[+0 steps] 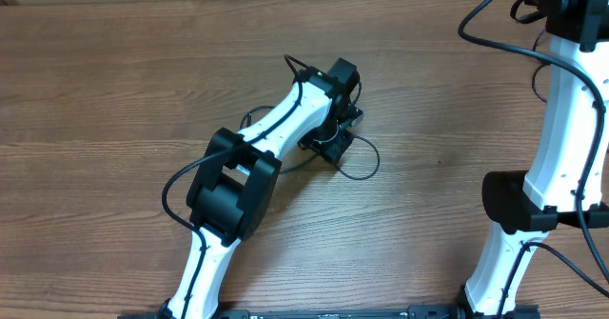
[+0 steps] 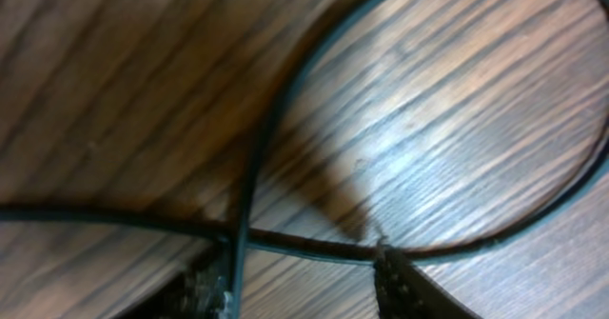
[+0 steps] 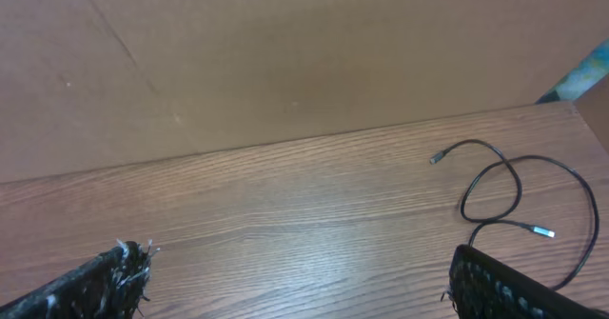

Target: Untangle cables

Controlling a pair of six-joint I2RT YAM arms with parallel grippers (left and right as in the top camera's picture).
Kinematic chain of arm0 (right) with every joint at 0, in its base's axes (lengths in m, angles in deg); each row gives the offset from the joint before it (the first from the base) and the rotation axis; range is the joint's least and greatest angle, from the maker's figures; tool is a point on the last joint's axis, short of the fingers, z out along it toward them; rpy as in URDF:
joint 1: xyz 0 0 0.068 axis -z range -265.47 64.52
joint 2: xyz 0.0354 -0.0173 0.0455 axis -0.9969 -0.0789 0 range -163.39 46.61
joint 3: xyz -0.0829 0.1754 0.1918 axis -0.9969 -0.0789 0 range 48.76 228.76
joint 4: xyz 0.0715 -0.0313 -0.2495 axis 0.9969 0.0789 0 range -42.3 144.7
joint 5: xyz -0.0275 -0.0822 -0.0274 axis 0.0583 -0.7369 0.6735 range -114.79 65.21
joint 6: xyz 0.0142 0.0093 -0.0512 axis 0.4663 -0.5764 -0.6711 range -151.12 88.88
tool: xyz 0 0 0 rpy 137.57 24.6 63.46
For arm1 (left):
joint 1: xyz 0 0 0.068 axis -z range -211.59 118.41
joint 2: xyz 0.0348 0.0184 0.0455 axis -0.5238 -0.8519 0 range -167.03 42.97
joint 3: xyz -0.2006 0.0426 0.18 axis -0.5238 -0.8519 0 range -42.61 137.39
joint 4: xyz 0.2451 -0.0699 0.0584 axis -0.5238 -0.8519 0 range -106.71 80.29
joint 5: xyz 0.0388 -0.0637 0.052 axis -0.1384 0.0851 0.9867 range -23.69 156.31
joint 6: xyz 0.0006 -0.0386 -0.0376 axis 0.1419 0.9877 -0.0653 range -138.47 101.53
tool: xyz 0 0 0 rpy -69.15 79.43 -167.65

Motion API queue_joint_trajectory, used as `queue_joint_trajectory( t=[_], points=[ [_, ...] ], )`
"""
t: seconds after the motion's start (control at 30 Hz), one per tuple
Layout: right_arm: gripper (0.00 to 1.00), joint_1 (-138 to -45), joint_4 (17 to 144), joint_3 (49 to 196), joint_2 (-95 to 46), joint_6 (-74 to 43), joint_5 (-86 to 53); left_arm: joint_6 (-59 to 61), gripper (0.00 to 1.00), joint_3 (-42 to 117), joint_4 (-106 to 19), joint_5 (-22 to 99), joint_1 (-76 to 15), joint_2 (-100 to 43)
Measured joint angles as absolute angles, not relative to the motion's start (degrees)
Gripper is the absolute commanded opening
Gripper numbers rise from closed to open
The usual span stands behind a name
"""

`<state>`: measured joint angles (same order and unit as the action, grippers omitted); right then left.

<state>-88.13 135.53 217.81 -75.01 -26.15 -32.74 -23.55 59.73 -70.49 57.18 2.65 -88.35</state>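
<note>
A thin black cable (image 1: 367, 171) lies in loops on the wooden table beside and under my left gripper (image 1: 333, 140). In the left wrist view the cable (image 2: 285, 100) crosses over itself close to the lens. My left gripper (image 2: 304, 286) is open and low over the table, and one strand runs between its two fingertips. My right gripper (image 3: 309, 281) is wide open and empty above bare wood. Another thin black cable (image 3: 495, 197) with a silver-tipped plug lies in a loose loop at the right of the right wrist view, apart from the fingers.
The wooden table (image 1: 114, 81) runs under both arms. A brown cardboard wall (image 3: 285, 52) stands behind the table's far edge. The right arm's white body (image 1: 561, 148) and its thicker black base cables stand at the right side.
</note>
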Motion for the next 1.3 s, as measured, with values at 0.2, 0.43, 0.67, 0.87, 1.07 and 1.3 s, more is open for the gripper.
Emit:
queue_joint_trajectory(
  t=[0.2,0.43,0.67,0.87,1.07,1.3],
  points=[
    [1.00,-88.1,135.9,217.8,-75.0,-26.1,-32.7,-22.8,0.05,52.3,-62.4,56.0,3.8,-84.8],
    [1.00,-88.1,136.8,217.8,-75.0,-25.9,-32.7,-21.8,0.04,46.6,-56.3,53.6,3.5,-82.4],
    [1.00,-88.1,136.8,217.8,-75.0,-25.9,-32.7,-21.5,0.05,53.4,-67.9,52.2,3.6,-84.8],
    [1.00,-88.1,137.1,217.8,-75.0,-25.8,-32.7,-21.5,0.05,66.8,-74.7,52.6,2.5,-85.1],
    [1.00,-88.1,137.1,217.8,-75.0,-25.8,-32.6,-21.5,0.04,74.8,-77.7,52.3,1.3,-79.9],
    [1.00,-88.1,136.5,217.4,-75.0,-25.9,-28.2,-21.5,0.04,81.4,-79.8,46.1,-1.1,-71.8]
  ],
)
